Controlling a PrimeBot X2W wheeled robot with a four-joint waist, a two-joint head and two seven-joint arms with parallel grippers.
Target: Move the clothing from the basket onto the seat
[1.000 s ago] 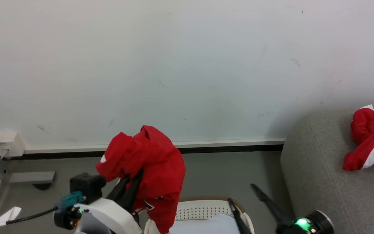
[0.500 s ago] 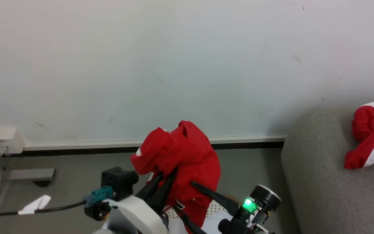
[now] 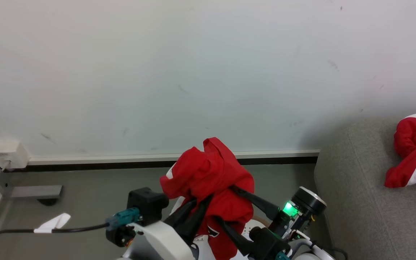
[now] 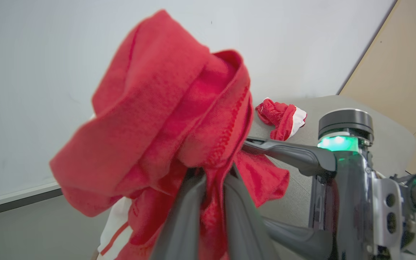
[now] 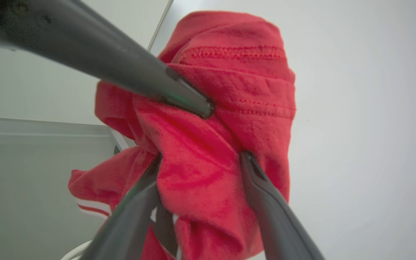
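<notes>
- Nearest, at the bottom centre of the head view: pale left forearm [image 3: 157, 240], angled up and to the right, with a black block and a teal connector on its left side.
- Left gripper [image 3: 200, 207] pointing up and away, fingers [image 4: 182, 220] clenched side by side on a fold of the lifted garment [image 3: 209, 180], tips buried in the cloth.
- Just to the right: right gripper [image 3: 226, 204] reaching in leftward, wrist lit green, turned so that one finger lies above the other.
- Right fingers [image 5: 276, 213] released and spread wide, straddling a bulge of the same garment, red cloth pushing between them, not closed on it.
- Lifted garment bunched over both sets of fingertips, up in the air, with a tail hanging down on the near side, a small black-and-white emblem [image 3: 213, 231] on it and a white striped panel lower down.
- Below the hanging tail: a sliver of the basket [image 3: 255, 223], cream perforated wall and brown rim, mostly hidden by the arms.
- To the left, over the grey floor [image 3: 85, 195]: black cable [image 3: 85, 228] with a white tag.
- To the right and farther: the seat [image 3: 356, 209], with the other garment [image 3: 410, 159], red and white, crumpled on top at its far right, well apart from both grippers.
- Farthest: pale wall [image 3: 193, 72] with a dark skirting strip and a white socket box [image 3: 8, 154] at the left.
</notes>
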